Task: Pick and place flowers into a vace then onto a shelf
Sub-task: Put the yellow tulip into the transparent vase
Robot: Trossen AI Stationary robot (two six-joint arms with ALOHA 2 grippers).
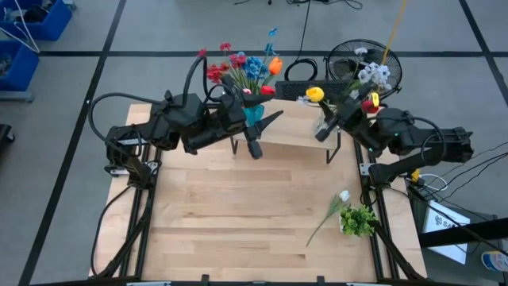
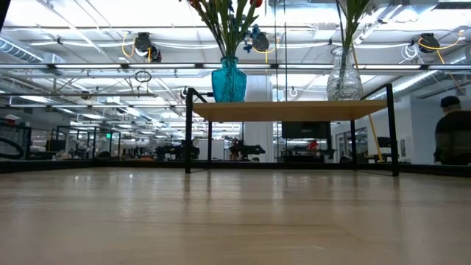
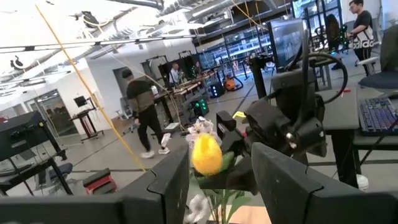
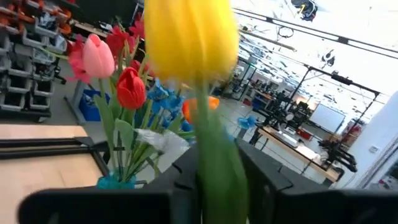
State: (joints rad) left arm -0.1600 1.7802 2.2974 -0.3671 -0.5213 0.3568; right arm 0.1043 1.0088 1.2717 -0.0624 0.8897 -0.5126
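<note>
Though illegible, printed sheet [image 1: 443,228] beside table [image 1: 238,214].

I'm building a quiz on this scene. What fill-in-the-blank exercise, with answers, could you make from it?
1. The blue vase and the clear vase both stand on the ____.
2. The flower between the right gripper's fingers is ____ in colour.
3. One flower with a white bud lies on the ____, beside a leafy green clump.

Missing words: shelf; yellow; table
</note>
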